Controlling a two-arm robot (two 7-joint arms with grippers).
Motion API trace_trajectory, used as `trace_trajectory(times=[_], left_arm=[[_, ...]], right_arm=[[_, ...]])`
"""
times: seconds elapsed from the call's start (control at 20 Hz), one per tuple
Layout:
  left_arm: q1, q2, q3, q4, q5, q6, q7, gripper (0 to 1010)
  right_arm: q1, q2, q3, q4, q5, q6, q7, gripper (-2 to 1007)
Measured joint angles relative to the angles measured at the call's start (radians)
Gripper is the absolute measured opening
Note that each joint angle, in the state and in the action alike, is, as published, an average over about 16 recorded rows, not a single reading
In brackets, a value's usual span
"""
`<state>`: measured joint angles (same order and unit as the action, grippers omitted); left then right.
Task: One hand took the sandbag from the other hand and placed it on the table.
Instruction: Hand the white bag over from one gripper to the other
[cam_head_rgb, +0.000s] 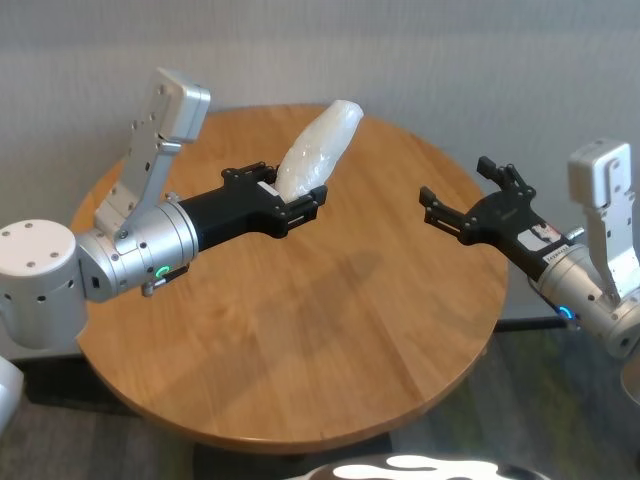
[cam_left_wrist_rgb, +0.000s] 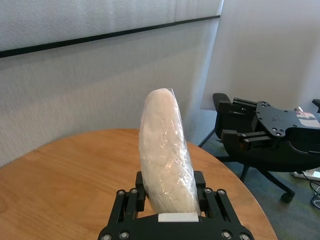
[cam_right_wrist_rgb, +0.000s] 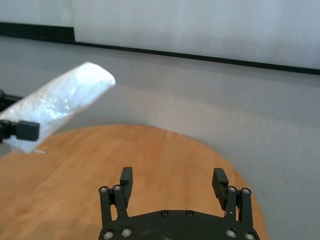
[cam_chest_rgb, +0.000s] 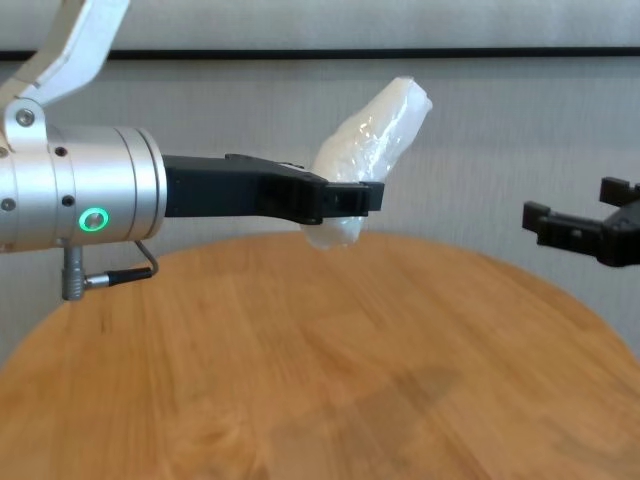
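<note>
My left gripper (cam_head_rgb: 283, 192), all black on a wrist with a green ring light, is shut on the lower end of the sandbag (cam_head_rgb: 318, 150), a white lumpy pouch in clear film. It holds the sandbag tilted up above the far part of the round wooden table (cam_head_rgb: 330, 330). The left wrist view shows the sandbag (cam_left_wrist_rgb: 165, 155) standing between the jaws. My right gripper (cam_head_rgb: 457, 180), on a wrist with a blue ring light, is open and empty above the table's right edge, facing the sandbag (cam_right_wrist_rgb: 60, 107) with a clear gap between them.
A grey wall runs behind the table. A chair base on wheels (cam_left_wrist_rgb: 287, 196) and a power strip (cam_left_wrist_rgb: 310, 174) are on the floor beyond the table's right side. A dark, shiny rounded object (cam_head_rgb: 400, 468) shows below the table's near edge.
</note>
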<state>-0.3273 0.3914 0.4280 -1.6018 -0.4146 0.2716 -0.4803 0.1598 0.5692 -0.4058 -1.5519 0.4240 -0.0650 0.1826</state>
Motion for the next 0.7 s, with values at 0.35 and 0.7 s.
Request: trace_trajectory(times=[0.35, 0.7], left_arm=[[0.000, 0.000, 0.000, 0.000, 0.000, 0.000, 0.000, 596], [0.000, 0.000, 0.000, 0.000, 0.000, 0.000, 0.000, 596]], right_arm=[[-0.012, -0.040, 0.050, -0.017, 0.150, 0.074, 0.080, 1001], [-0.022, -0.069, 0.088, -0.020, 0.269, 0.141, 0.152, 1001]])
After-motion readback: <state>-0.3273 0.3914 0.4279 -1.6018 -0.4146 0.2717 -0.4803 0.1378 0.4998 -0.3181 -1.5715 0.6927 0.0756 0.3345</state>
